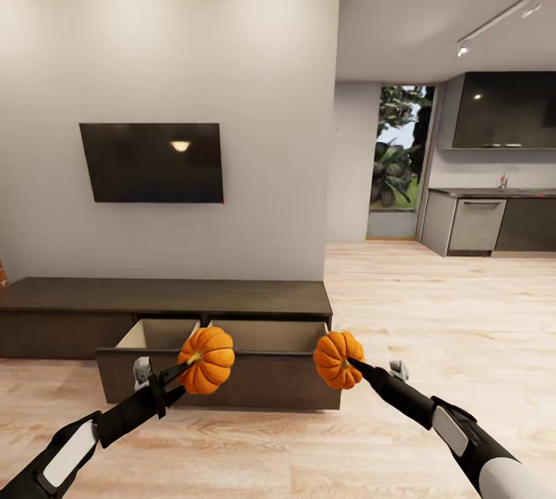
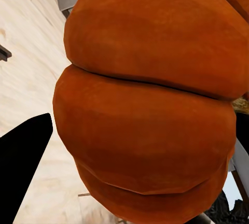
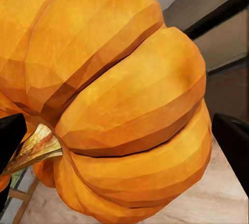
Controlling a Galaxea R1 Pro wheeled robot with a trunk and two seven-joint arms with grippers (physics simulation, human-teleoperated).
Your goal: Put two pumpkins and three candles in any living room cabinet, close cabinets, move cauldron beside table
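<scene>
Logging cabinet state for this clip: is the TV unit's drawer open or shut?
Open. The drawer juts forward from the cabinet, its pale inside showing. What it holds cannot be told.

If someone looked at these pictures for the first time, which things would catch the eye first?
The two bright orange pumpkins, one in the left gripper and one in the right gripper, held low in front of the robot. Just behind them, the dark cabinet has an open drawer with a pale inside. Above it a black television hangs on the white wall.
</scene>
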